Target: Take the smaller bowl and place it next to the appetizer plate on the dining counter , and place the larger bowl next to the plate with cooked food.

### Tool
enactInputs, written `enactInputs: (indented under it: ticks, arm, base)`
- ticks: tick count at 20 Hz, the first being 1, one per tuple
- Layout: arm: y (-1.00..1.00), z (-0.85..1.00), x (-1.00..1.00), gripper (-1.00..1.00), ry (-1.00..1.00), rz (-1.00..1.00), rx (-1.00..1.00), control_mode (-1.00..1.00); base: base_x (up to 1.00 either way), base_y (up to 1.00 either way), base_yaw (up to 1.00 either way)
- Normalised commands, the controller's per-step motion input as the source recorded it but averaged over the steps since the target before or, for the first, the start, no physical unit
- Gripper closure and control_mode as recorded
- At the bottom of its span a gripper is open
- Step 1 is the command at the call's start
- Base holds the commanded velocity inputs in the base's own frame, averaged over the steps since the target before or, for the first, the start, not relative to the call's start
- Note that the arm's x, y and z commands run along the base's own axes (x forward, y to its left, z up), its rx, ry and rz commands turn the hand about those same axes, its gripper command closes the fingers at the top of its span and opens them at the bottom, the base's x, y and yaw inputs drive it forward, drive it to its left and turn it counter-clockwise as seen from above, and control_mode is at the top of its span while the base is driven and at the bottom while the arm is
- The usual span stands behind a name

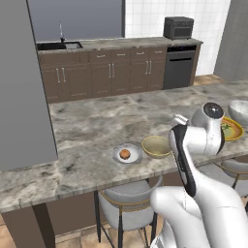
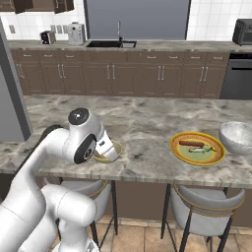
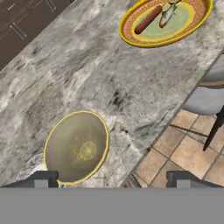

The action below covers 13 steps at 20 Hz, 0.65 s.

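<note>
I read both placements as done. The smaller bowl (image 1: 156, 146) sits on the dining counter (image 1: 87, 131) just beside the appetizer plate (image 1: 127, 154), which carries its one orange-brown morsel. Further along the same counter, the larger bowl (image 2: 237, 137) rests close beside the plate with cooked food (image 2: 197, 147), their rims near or touching; I can't say which from here.

My end effector (image 3: 112, 181) hangs above the counter's front edge with nothing between its tips, which stand wide apart at the bottom of the hand view. The tan bowl lies just ahead of the left tip, free of it. A stool (image 1: 127, 203) stands tucked under the counter below. As far as I can judge, only pulling the arm clear remains.
</note>
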Motion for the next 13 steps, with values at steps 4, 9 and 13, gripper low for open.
enactInputs:
  ticks: [4,9,13]
  arm:
    - [0.28,0.69,-0.73,-1.0,-0.11,0.19,-0.07,-1.0]
    - [0.4,0.8,-0.48,-1.0,-0.1,0.14,-0.09,-1.0]
    - [0.42,0.97,-0.14,-1.0,-0.02,0.07,-0.1,-1.0]
  base:
    - [0.0,0.0,0.0]
    - [0.0,0.0,0.0]
    - [0.0,0.0,0.0]
